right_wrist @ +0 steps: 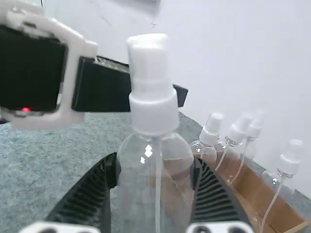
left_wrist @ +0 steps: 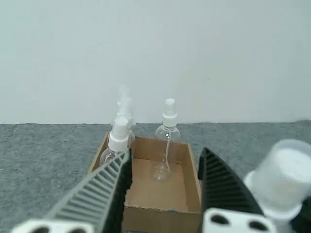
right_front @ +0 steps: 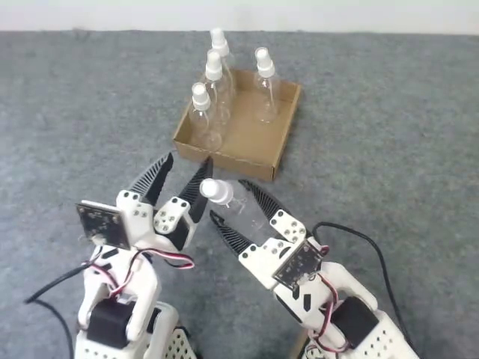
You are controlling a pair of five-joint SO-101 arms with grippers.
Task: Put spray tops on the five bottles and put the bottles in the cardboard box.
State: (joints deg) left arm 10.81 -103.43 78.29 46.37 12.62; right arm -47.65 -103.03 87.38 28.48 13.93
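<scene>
The right claw (right_front: 234, 203) clamps the fifth bottle (right_front: 239, 208) by its clear body, spray top (right_front: 213, 188) fitted, just near of the cardboard box (right_front: 232, 161). The left claw (right_front: 187, 161) stands open beside it. The bottle is probably light, slippery plastic, so grip mid-body, gently.

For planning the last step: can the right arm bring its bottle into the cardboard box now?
Probably yes: the right tool holds the bottle, the cardboard box has bare floor near it, and the open left tool sits beside, not across, the way.
</scene>
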